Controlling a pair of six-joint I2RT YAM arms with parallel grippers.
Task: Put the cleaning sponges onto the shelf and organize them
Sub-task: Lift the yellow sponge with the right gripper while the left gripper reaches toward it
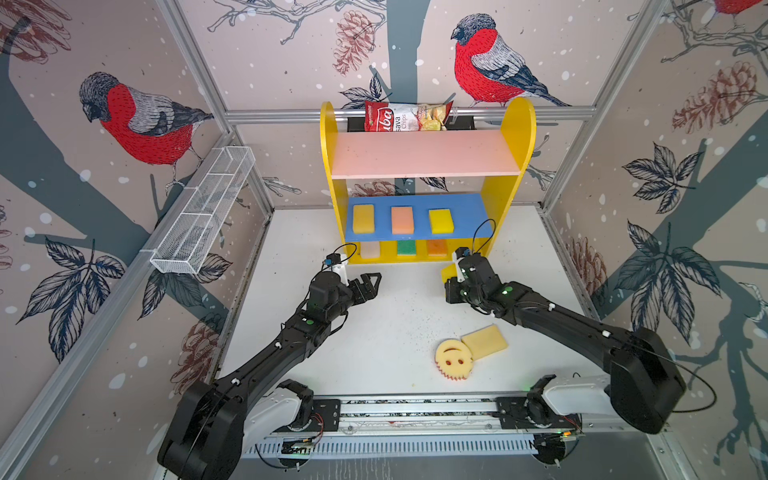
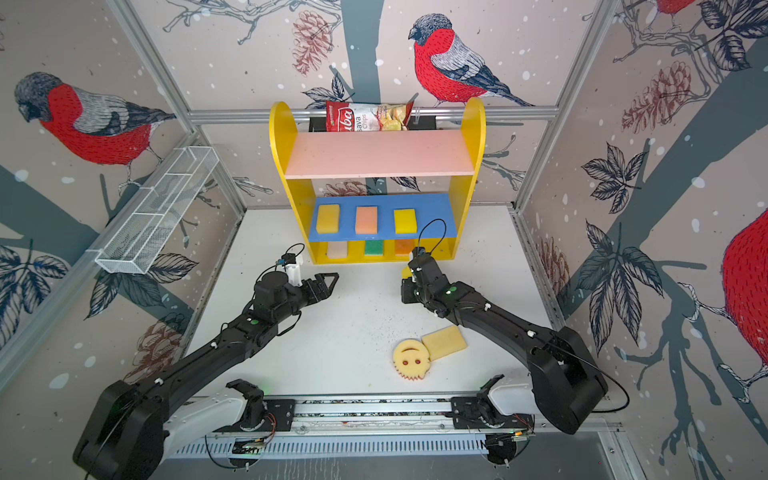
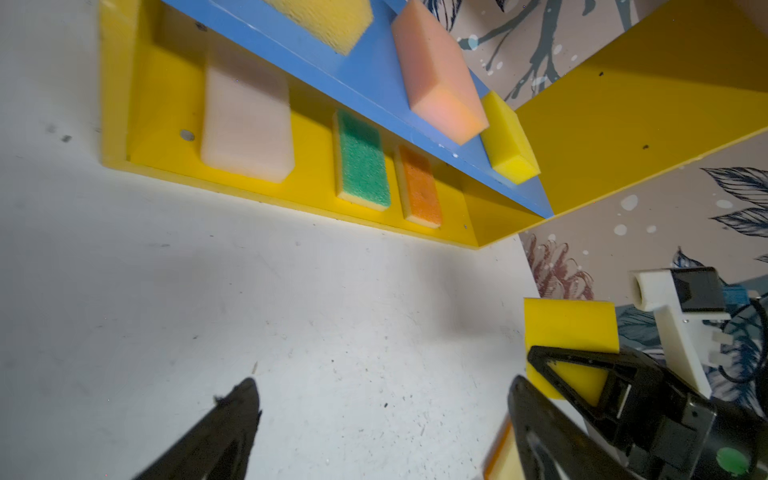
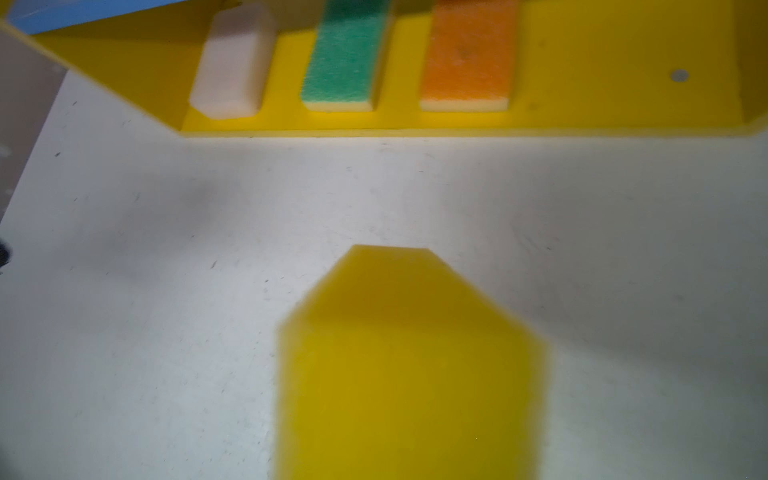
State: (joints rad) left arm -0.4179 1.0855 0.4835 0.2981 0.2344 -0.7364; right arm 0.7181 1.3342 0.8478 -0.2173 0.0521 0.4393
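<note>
On the red-and-white chips bag (image 1: 405,117): "sava Chips" (start cut off), plus a brand, perhaps "iba".

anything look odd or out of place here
The chips bag at the back of the shelf, behind its pink board, is no sponge. On the table, the smiley sponge overlaps a pale yellow sponge, both askew.

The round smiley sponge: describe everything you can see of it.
The round smiley sponge is a pale yellow foam disc with two dark eye holes, a curved mouth slot and a toothed fringe along one edge. It lies flat, face up, on the white table, fringe towards the near rail, mouth towards the shelf. Its edge meets a corner of the cream sponge; which overlaps which is unclear. Nothing else touches it.
</note>
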